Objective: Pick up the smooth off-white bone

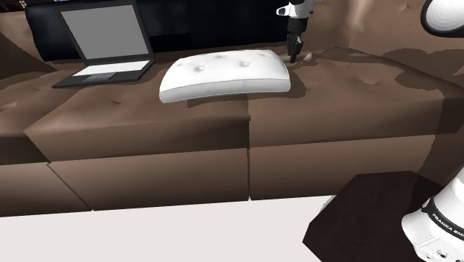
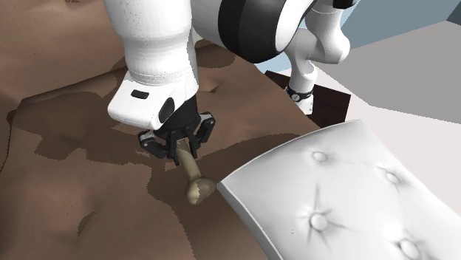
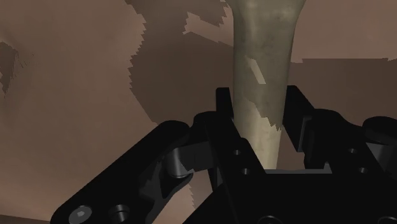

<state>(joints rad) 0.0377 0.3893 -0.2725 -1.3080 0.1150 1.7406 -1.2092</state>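
The black gripper [image 2: 179, 145] is pinching the tan bone's [image 2: 194, 179] shaft between narrowly parted fingers, the knobbed end lying just beside the white cushion [image 2: 332, 196] on the brown sofa [image 2: 74, 199].

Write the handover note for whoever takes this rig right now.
The gripper is shut on the tan bone, its fingers clasping the shaft on both sides.
The bone hangs tilted, knobbed end low over the brown sofa seat, close beside the corner of the white cushion. I cannot tell whether it is touching the seat.
Done: grasp made.
Left: raise the bone clear, probably straight up to avoid the cushion.
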